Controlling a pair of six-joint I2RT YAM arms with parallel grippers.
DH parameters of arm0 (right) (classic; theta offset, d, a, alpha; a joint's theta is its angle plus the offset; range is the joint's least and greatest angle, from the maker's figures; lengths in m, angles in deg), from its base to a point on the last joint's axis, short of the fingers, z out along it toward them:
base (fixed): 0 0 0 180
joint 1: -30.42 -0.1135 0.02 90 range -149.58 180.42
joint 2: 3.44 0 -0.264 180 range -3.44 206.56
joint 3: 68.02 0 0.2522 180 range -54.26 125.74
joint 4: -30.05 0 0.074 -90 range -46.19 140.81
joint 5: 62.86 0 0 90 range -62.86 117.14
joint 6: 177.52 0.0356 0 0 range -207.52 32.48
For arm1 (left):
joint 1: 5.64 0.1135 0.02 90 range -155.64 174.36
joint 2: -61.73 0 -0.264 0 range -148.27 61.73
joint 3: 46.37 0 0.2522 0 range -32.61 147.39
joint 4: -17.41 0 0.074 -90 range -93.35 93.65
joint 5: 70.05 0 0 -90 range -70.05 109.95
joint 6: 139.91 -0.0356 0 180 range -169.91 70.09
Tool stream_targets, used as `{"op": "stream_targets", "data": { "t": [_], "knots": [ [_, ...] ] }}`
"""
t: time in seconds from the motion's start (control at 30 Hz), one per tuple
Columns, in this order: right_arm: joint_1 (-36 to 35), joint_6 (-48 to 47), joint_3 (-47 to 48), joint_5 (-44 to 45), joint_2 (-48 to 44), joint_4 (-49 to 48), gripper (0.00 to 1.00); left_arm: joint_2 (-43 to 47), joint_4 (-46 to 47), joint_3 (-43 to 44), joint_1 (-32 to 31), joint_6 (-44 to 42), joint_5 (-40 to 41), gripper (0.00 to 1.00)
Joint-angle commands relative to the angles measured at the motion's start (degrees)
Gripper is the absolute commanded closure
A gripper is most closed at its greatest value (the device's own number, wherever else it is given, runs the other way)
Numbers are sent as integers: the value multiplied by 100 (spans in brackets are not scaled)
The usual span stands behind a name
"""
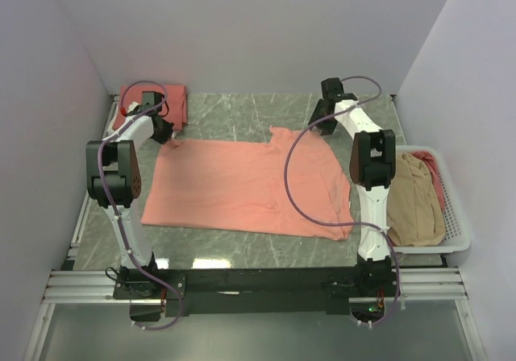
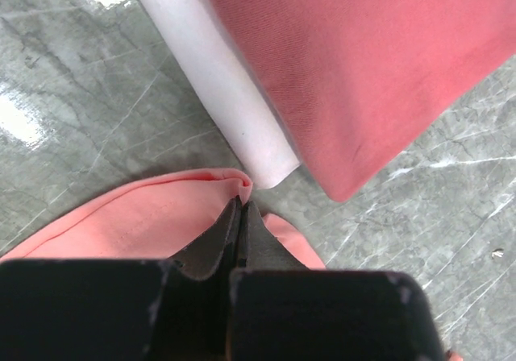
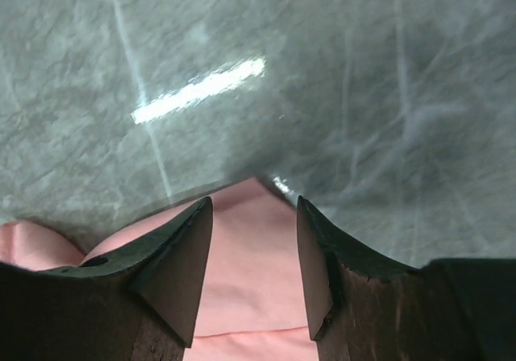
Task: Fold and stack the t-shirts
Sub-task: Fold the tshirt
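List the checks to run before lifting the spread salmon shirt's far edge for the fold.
1. Pinch by left claw on salmon t-shirt corner: ok.
2. Pinch by right claw: not ok, open, fabric lies between its fingers.
3. Gap between folded t-shirt and pinched corner: not ok, hardly any.
4. Right arm's purple cable clear of the cloth: cannot tell.
5. Rest of salmon t-shirt lying flat: ok.

Setting: robot lab test cell. Plain white panel walls [image 1: 242, 31] enclose a grey marble-patterned tabletop [image 1: 234, 107]; a silver aluminium rail frame [image 1: 81, 284] (near edge) carries two white-and-black robot arms [image 1: 371, 176].
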Motion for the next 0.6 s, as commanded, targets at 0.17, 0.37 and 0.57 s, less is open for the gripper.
{"op": "stream_targets", "data": {
  "t": [0.17,0.37,0.57],
  "knots": [
    [-283,137,342,165,109,250,57,214,161,71,-1,-152,-105,99],
    [-284,137,438,173,65,311,80,196,143,151,8,-179,-140,99],
    [-275,111,386,200,-85,294,100,223,178,168,26,-205,-184,99]
  ]
}}
